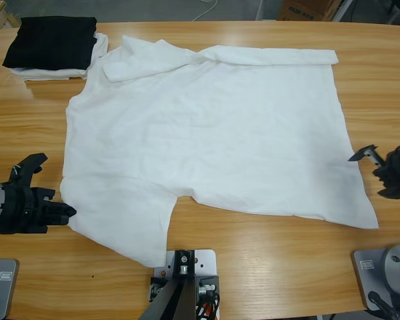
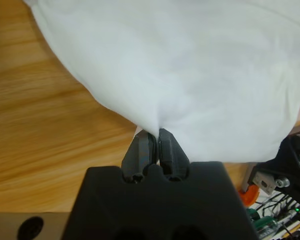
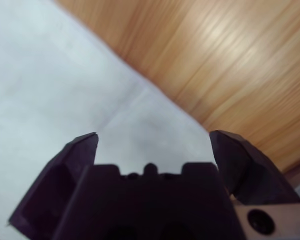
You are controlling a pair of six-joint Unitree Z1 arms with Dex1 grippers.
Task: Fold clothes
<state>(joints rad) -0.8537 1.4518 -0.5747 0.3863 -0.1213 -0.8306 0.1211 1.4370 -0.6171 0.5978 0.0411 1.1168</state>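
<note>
While spread flat, white T-shirt [image 1: 213,127], 1 sleeve folded

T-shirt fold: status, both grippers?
Left gripper shut on T-shirt edge. Right gripper open, over the hem. Folded black garment clear, far corner.

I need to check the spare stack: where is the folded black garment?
In the high view, the black garment lies at the table's far left corner, atop a folded white cloth, beside the T-shirt's collar.
</note>
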